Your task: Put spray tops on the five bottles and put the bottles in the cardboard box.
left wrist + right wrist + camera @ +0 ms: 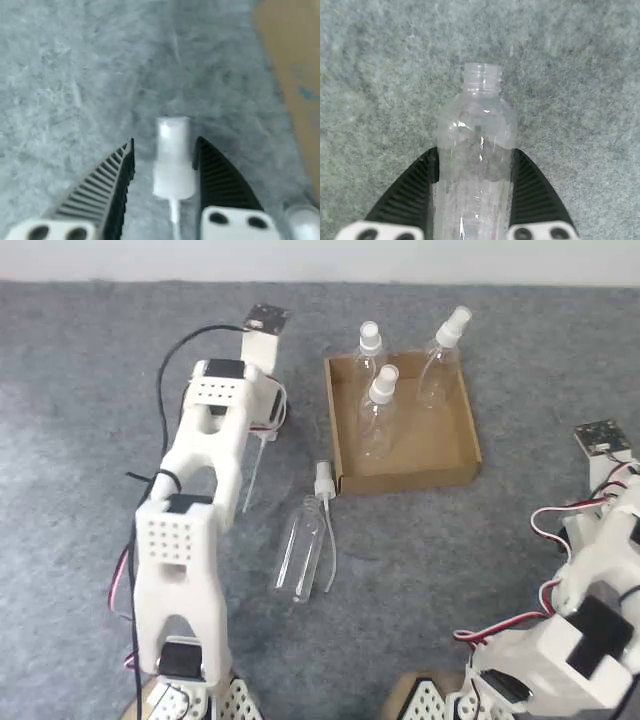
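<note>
The uncapped bottle (476, 130) is pinched in the right gripper (475, 156), its neck pointing straight out beyond the jaws, while the left gripper (165, 145) is closing on the spray top (172, 170), tube trailing wristward; we judge top must meet neck.

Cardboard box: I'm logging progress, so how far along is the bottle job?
Done: three capped bottles lie in the cardboard box. In hand: the right gripper holds an uncapped bottle, and the left gripper is at a spray top. Left: capping that bottle, capping the open bottle on the carpet beside a loose spray top, and boxing both.
</note>
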You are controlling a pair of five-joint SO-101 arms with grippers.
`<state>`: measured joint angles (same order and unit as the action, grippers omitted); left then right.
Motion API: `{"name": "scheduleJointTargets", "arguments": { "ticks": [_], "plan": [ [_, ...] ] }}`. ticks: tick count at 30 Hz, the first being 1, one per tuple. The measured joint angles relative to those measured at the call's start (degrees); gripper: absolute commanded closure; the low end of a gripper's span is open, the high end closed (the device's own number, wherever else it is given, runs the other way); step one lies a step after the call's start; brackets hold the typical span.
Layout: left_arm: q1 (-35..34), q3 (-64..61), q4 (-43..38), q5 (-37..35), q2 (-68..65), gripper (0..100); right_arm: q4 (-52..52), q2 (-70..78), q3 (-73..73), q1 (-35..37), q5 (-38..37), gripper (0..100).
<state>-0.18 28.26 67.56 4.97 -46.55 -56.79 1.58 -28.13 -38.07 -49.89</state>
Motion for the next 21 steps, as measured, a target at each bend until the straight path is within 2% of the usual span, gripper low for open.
{"name": "scheduleJointTargets", "arguments": {
  "ticks": [4,13,17,21],
  "plan": [
    [0.26,12.13,6.95,0.18,-8.44,99,0.00,0.00,0.00,0.00,0.00,99.1],
    [-0.18,39.91,29.54,-1.67,-20.92,99,-0.79,0.00,0.26,-0.09,0.00,99.1],
    [-3.08,40.70,30.59,-5.01,-20.84,99,-1.14,0.00,0.35,-0.09,-0.09,99.1],
    [-2.46,30.77,30.77,-5.45,-15.82,99,-1.14,0.00,0.35,-0.62,-0.09,99.1]
  ]
}}
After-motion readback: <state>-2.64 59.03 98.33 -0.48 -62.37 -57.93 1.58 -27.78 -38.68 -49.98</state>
